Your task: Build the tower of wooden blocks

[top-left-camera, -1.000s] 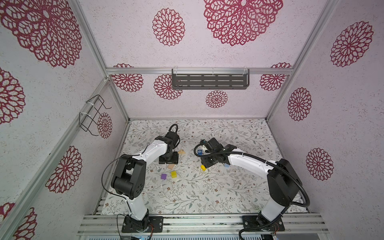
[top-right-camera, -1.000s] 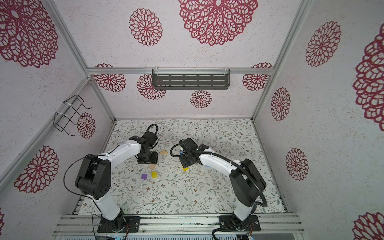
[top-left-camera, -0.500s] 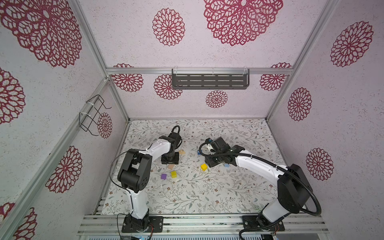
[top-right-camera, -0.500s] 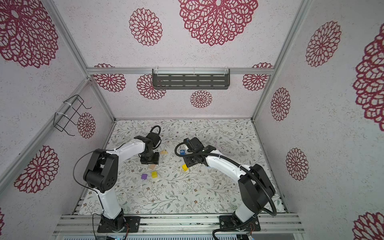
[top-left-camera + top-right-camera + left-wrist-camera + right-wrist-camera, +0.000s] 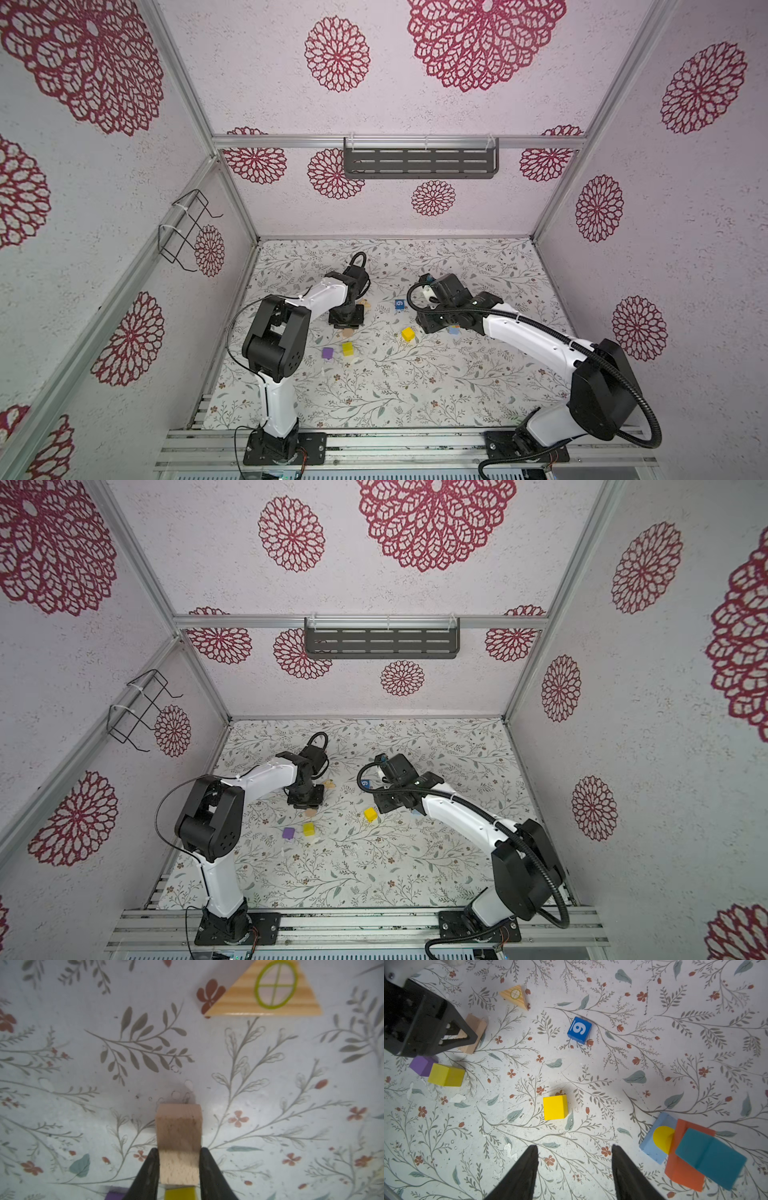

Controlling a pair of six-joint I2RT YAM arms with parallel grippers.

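My left gripper is shut on a tan block that rests on the floral mat; in a top view the block peeks out below that gripper. My right gripper is open and empty, hovering just short of a yellow cube. The wood block tower is beside the right gripper: a light blue block, a yellow half-round, an orange block and a teal block on top. The blue cube marked "6" lies alone further off, and shows in both top views.
A purple cube and a second yellow block sit together close to the left gripper. A tan triangle block with a green circle lies beyond the held block. Cell walls ring the mat.
The left gripper's jaws have shut on the tan block. The right gripper has shifted a little to the right, away from the yellow cube, and stays open.
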